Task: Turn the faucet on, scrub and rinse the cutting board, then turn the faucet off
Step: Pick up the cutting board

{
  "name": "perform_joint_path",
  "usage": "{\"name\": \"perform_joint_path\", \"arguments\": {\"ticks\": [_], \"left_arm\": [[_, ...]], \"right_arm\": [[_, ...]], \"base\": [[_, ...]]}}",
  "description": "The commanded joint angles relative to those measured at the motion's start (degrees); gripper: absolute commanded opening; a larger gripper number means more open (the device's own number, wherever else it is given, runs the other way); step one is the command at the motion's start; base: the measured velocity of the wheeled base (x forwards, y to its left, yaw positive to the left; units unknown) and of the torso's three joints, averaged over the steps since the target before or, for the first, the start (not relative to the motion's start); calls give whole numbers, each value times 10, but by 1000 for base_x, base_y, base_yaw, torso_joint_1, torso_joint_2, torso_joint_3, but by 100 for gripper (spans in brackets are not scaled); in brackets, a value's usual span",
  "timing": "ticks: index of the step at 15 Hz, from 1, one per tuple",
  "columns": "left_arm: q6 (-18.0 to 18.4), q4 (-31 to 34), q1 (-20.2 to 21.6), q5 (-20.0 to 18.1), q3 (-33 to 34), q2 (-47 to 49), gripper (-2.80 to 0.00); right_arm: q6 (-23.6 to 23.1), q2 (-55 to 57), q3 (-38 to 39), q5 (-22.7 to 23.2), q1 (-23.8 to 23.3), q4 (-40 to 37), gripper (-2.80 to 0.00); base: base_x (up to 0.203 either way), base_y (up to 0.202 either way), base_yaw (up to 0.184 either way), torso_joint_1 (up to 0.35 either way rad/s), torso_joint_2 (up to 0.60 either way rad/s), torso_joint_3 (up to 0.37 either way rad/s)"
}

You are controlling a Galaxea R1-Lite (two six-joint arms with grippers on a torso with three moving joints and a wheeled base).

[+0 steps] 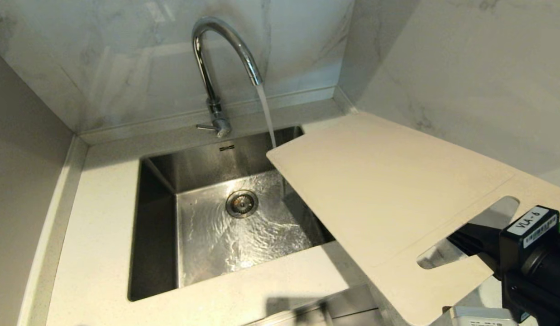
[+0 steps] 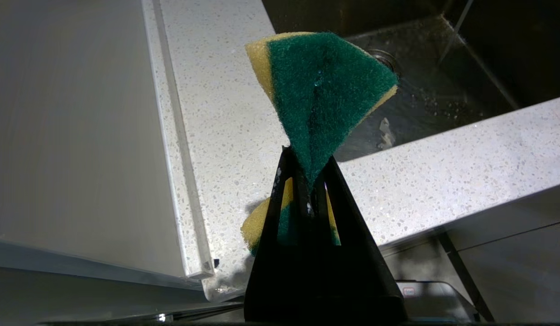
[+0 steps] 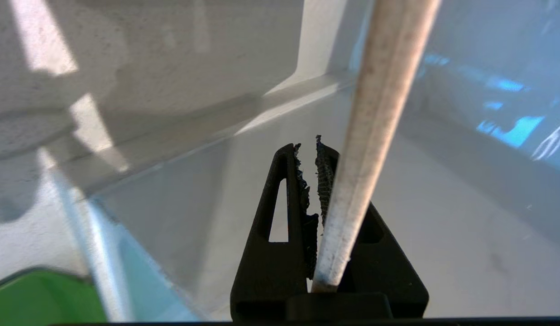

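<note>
Water runs from the chrome faucet (image 1: 216, 59) into the steel sink (image 1: 157, 217). The beige cutting board (image 1: 379, 190) hangs tilted over the sink's right side and the counter. Its far corner is right by the water stream (image 1: 267, 115); whether the water hits it I cannot tell. My right gripper (image 1: 476, 246) is at the lower right, shut on the board's slotted handle end. In the right wrist view the board's edge (image 3: 375, 117) sits between the fingers of that gripper (image 3: 307, 149). My left gripper (image 2: 308, 156), seen only in its wrist view, is shut on a green and yellow sponge (image 2: 325, 86) over the counter by the sink.
The faucet's side lever (image 1: 207, 128) sticks out to the left at its base. A round drain (image 1: 241, 203) lies in the wet sink floor. Marble walls close the back and right. Something green shows behind my right gripper. A speckled white counter (image 1: 98, 235) surrounds the sink.
</note>
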State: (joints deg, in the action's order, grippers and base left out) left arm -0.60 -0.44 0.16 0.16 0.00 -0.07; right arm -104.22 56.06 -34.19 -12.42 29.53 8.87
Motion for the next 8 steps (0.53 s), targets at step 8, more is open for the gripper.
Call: {"name": "perform_joint_path", "arguments": {"ticks": [8], "left_arm": [[0,0,0,0,1,1,-280]], "right_arm": [[-42,134,-117,124,83,-12,-280]], "base": [[0,0,0,0,0,0]]}}
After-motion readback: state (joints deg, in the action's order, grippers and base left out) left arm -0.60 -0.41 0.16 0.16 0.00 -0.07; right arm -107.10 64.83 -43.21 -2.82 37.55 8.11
